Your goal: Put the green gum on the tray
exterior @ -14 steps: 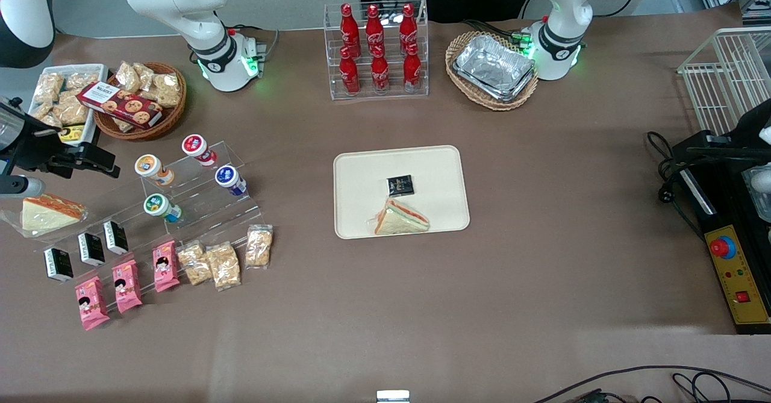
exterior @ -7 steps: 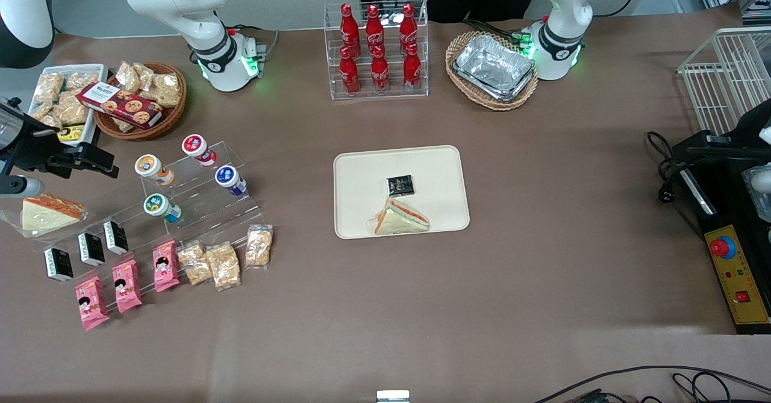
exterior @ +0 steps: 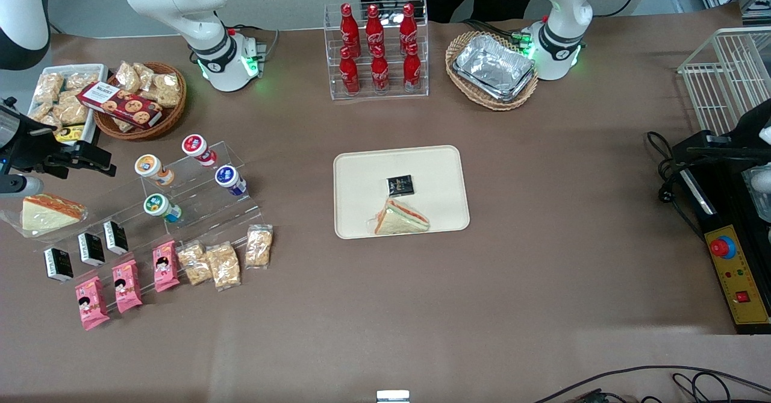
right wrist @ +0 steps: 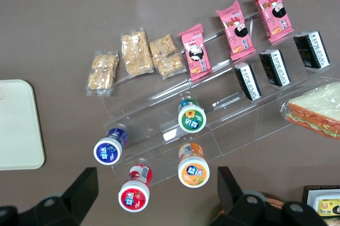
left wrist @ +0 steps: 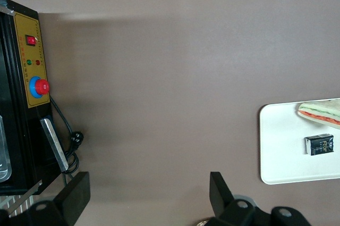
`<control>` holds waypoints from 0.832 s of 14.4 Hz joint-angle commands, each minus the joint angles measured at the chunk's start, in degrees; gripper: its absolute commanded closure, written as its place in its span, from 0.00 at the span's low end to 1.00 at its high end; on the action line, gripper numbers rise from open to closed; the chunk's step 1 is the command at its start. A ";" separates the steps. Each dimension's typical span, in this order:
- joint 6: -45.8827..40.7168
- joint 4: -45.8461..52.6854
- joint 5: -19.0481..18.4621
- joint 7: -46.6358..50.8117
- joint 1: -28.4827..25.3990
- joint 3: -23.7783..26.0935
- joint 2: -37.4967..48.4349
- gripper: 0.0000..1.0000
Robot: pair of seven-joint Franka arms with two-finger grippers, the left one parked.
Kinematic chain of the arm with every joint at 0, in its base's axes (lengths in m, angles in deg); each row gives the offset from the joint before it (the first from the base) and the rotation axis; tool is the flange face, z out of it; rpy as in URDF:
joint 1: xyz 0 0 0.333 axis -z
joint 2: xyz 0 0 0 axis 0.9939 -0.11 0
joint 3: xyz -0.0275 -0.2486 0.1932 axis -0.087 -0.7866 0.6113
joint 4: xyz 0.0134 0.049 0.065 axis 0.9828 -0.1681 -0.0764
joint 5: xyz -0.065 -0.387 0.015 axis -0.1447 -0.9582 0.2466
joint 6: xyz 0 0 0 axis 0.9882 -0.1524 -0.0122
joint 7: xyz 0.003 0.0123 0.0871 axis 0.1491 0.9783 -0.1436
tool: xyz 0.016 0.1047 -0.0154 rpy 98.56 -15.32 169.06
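The green gum (exterior: 158,205) stands on the lower step of a clear acrylic riser (exterior: 199,210), nearer the front camera than the orange-lidded bottle (exterior: 150,166). In the right wrist view the green gum (right wrist: 191,118) shows its green-and-white lid. The cream tray (exterior: 361,168) lies mid-table with a sandwich (exterior: 400,218) and a small black packet (exterior: 400,184) on it; its edge shows in the right wrist view (right wrist: 16,125). My right gripper (exterior: 99,159) hovers open and empty at the working arm's end, above the table beside the riser (right wrist: 156,197), well apart from the gum.
On the riser also stand red-lidded (exterior: 196,146) and blue-lidded (exterior: 227,176) bottles, black packets (exterior: 90,247), pink packets (exterior: 126,285) and snack bags (exterior: 223,264). A wrapped sandwich (exterior: 45,211) lies below the gripper. Cola rack (exterior: 376,50), wicker baskets (exterior: 141,102) and foil trays (exterior: 494,68) stand farther back.
The right gripper has drifted slightly farther from the front camera. Nothing on the table has moved.
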 commanded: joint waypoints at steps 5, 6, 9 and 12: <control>1.65 -7.79 -0.47 -2.88 0.75 -0.37 3.33 0.00; 3.67 -10.59 -0.56 -3.32 0.93 -0.37 4.73 0.00; 8.69 -17.46 -0.65 -4.46 1.02 -0.37 7.55 0.00; 11.14 -21.15 -0.74 -6.31 1.89 -0.46 8.34 0.00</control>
